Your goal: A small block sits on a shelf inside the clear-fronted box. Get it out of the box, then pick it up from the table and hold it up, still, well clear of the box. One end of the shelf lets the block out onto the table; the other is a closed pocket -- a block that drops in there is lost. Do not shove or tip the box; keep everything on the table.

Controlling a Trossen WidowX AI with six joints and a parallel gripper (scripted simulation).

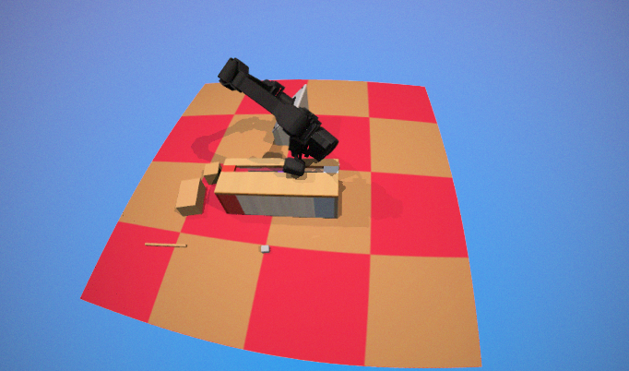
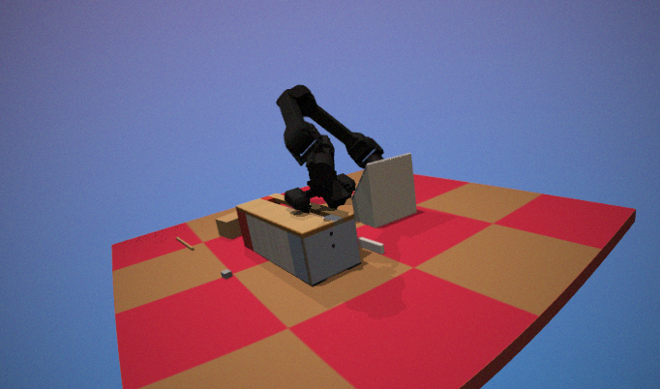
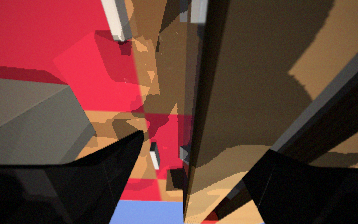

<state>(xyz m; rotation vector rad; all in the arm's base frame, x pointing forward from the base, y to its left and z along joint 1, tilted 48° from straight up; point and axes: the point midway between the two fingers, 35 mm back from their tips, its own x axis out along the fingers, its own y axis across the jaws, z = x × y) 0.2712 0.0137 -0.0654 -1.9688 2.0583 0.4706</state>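
We hang our gripper (image 1: 295, 167) low over the slot in the top of the tan box (image 1: 280, 185), jaws spread wide and holding nothing; a purple speck that may be the block (image 1: 278, 172) shows in the slot beside the fingers, while a grey cube (image 1: 265, 248) sits on the checkered table (image 1: 400, 300)

Bright, even light from above. Soft blotchy shadows fall on the table (image 1: 400, 295) right of the box (image 1: 280, 186). Edges jagged, slightly blurred; top view bows outward.
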